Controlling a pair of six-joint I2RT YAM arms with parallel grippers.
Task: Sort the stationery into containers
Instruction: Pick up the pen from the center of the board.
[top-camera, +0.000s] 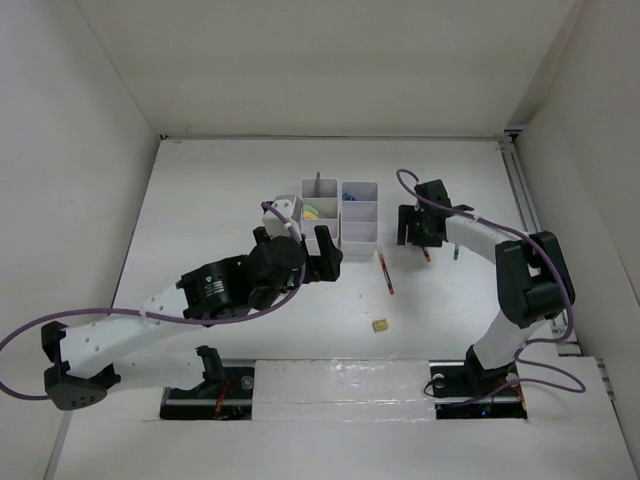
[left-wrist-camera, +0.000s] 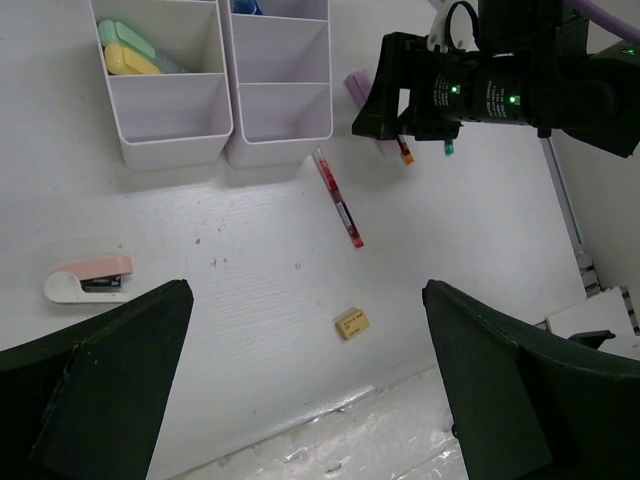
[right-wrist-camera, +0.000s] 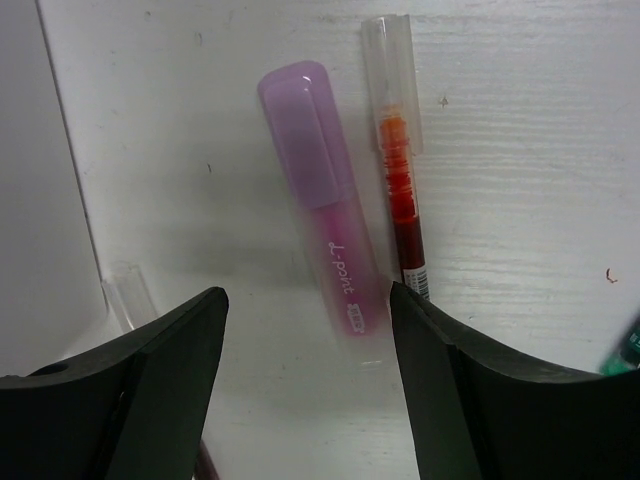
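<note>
– Stationery, filed to date?
– Three entries, in the joined white organisers at mid-table. Yellow and green highlighters are in the left unit's middle compartment. A blue-capped item is in the right unit's far compartment. A dark thin item stands in the left unit's far compartment and is too small to name.
– Outstanding?
– Six loose on the table. A red pen lies just beside the right unit's near corner, and a tan eraser is well apart, nearer the arm bases. A white-pink stapler lies near the left unit. A pink highlighter, a second red pen and a teal-tipped item lie to the right of the organisers. By my estimate the task is about a third done.
– Grippers?
– The left gripper has its fingers spread wide and holds nothing, hovering between the stapler and the eraser. The right gripper has its fingers parted astride the pink highlighter and is not closed on it.
– Discrepancies between views?
– The right wrist view alone shows the pink highlighter and second pen lying side by side, which the top view hides under the gripper. The stapler is plain only in the left wrist view. Only the top view shows all six compartments.
</note>
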